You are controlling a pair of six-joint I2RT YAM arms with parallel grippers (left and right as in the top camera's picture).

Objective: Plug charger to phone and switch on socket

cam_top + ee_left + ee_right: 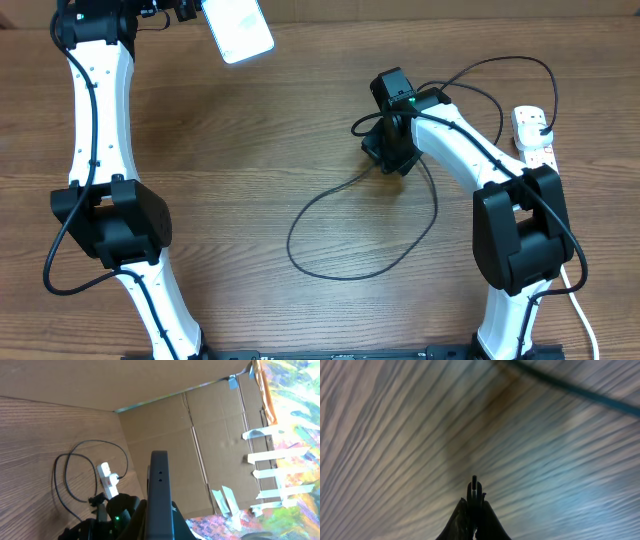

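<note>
From overhead you see the phone (238, 28) at the far edge, its screen a pale glare with no writing you can read. Your left wrist view shows only its dark rim edge-on, clamped in the closed left claw (195, 10). Only your right wrist view shows the right claw (475, 497) pinched shut on a small dark tip close to the surface (250, 150), apparently the connector of the charger (340, 272), whose cable loops across to the socket (533, 135) at your right

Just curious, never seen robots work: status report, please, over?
Left gripper shut on phone, held up. Right gripper shut, apparently pinching charger tip, low over table. Phone unplugged; socket untouched. No obstacle seen.
</note>
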